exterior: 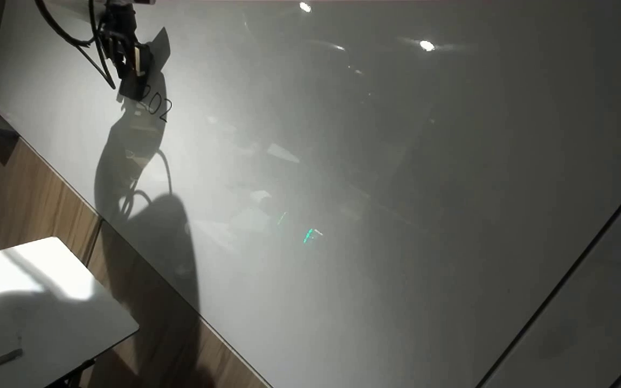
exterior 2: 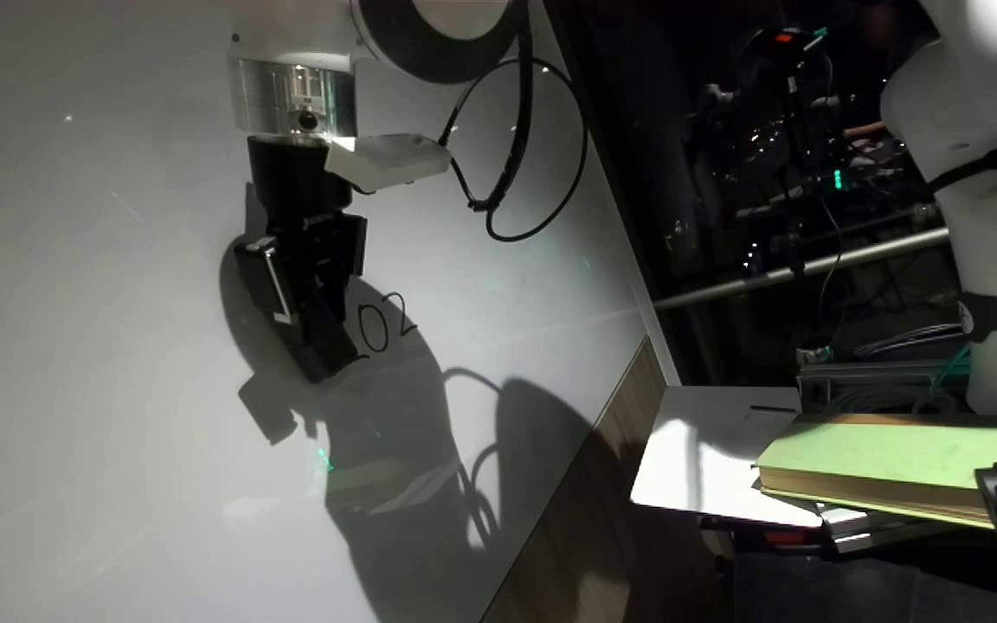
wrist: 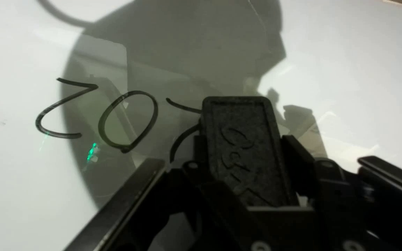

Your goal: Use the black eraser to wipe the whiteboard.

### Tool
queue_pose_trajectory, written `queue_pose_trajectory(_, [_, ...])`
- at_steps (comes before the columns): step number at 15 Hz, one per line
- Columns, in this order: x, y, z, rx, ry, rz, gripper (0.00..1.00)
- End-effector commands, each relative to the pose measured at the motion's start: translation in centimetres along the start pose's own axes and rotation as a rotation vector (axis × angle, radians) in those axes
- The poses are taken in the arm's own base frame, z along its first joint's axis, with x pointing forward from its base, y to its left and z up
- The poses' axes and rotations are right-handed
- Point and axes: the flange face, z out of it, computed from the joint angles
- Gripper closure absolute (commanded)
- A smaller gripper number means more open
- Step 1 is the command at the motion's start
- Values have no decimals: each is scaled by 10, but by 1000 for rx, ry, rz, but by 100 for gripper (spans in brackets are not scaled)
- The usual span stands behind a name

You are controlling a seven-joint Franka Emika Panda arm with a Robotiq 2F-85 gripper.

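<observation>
Clamping the black eraser (wrist: pixel 244 136) by its long sides in the tool (wrist: pixel 246 155), parted only to its width, presumably to leave the far end free for rubbing out the strokes (wrist: pixel 99 127). Poised at the whiteboard (exterior: pixel 332 183), perhaps touching; hard to judge in this light. Pointing up the wrist view, lengthwise along the fingers (wrist: pixel 297 167).

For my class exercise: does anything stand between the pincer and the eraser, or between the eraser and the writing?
Nothing visible does: the pincer holds the eraser, and toward the writing on the whiteboard only shadow and reflections show. Whether eraser and whiteboard touch is unclear.
</observation>
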Motion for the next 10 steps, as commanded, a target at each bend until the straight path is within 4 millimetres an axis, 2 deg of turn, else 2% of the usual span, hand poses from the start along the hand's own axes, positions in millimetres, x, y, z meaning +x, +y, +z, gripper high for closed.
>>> queue_pose_trajectory(1, [11,11,21,-33,6,8,69])
queue_pose_trajectory(4, [9,30,31,-57,-2,16,69])
queue_pose_trajectory(8, [10,86,45,-100,-21,52,69])
queue_pose_trajectory(10, [6,103,49,-123,-36,77,69])
